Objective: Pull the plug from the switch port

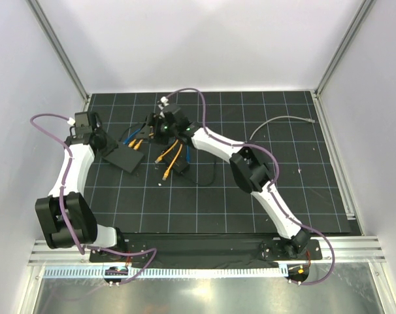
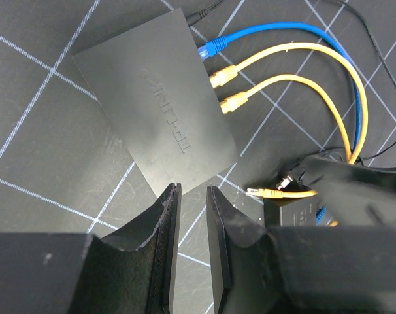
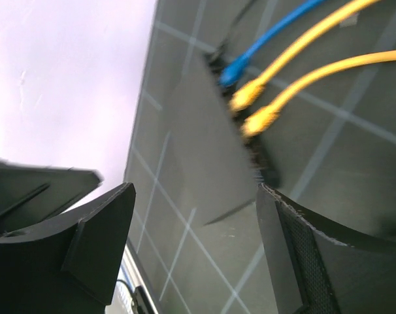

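Note:
The switch (image 1: pixel 125 157) is a flat black box lying on the gridded mat, left of centre. It fills the upper left wrist view (image 2: pixel 159 111) and shows blurred in the right wrist view (image 3: pixel 204 131). A blue plug (image 2: pixel 211 46) and two yellow plugs (image 2: pixel 223 77) (image 2: pixel 234 103) sit in its sockets. They also show in the right wrist view: blue plug (image 3: pixel 236 69), yellow plugs (image 3: pixel 247 95) (image 3: pixel 260 121). My left gripper (image 2: pixel 191 190) hovers at the switch's near corner, jaws a narrow gap apart, holding nothing. My right gripper (image 3: pixel 195 203) is wide open and empty, above the mat just short of the plugs.
A smaller black brick (image 1: pixel 180 163) with a thin black cord (image 1: pixel 204 180) lies right of the switch, where the cables run. A loose yellow plug end (image 2: pixel 266 191) lies by it. A grey cable (image 1: pixel 283 121) lies at the back right. White walls enclose the mat.

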Robot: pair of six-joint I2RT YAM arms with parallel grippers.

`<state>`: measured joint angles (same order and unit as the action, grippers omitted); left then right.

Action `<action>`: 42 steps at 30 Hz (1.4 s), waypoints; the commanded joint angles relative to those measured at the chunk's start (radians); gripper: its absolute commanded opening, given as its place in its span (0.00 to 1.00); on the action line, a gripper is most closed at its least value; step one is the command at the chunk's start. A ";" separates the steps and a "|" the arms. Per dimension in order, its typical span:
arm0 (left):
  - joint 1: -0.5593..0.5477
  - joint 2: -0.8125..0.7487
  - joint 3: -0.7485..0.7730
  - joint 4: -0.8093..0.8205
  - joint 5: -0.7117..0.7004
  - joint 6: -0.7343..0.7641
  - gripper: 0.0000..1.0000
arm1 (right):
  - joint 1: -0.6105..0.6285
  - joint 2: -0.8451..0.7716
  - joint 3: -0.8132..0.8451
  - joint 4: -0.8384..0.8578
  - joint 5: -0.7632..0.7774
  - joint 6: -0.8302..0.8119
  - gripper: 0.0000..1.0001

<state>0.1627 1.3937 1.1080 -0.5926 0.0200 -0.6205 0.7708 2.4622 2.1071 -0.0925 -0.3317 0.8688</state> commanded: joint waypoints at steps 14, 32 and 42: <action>0.011 0.110 -0.011 0.042 0.038 -0.018 0.25 | 0.038 0.145 0.197 -0.016 0.037 0.055 0.61; 0.011 0.168 -0.011 0.050 0.064 -0.031 0.25 | 0.042 0.273 0.295 0.014 0.043 0.102 0.56; 0.011 0.169 -0.007 0.043 0.063 -0.025 0.25 | 0.048 0.337 0.333 0.046 0.033 0.151 0.48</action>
<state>0.1669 1.5589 1.1004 -0.5728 0.0696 -0.6476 0.8108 2.7770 2.3920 -0.0872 -0.2981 0.9916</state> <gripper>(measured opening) 0.254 0.484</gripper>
